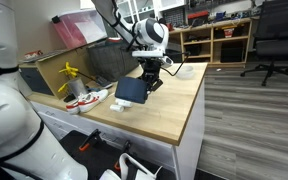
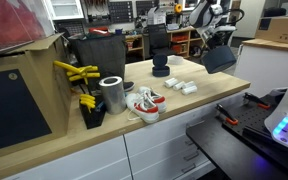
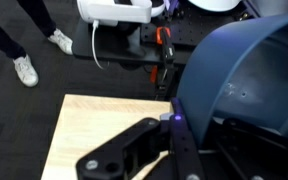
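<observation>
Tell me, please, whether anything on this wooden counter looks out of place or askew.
A pair of red-and-white sneakers lies on the wooden counter beside a metal can, an unusual place for shoes. The dark blue object hangs tilted in the gripper, above the counter. Nothing looks spilled or broken.

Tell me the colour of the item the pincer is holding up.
The item is plain dark blue, no pattern; the wrist view shows it best.
</observation>
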{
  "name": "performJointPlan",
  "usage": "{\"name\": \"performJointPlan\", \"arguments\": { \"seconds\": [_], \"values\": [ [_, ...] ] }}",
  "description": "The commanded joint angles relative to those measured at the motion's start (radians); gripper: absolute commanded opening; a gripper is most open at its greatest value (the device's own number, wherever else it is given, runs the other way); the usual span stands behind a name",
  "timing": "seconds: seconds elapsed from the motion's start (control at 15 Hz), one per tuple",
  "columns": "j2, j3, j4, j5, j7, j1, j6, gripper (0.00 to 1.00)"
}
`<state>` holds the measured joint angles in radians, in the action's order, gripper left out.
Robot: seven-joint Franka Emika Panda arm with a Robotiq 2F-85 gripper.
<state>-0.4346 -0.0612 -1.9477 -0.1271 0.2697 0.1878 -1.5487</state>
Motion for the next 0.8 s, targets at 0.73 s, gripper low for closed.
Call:
{"name": "performJointPlan", "arguments": {
  "seconds": [0.73],
  "values": [
    [-0.02, -0.024, -0.011, -0.081, -0.078, -0.016, -0.52, 0.01]
  ]
}}
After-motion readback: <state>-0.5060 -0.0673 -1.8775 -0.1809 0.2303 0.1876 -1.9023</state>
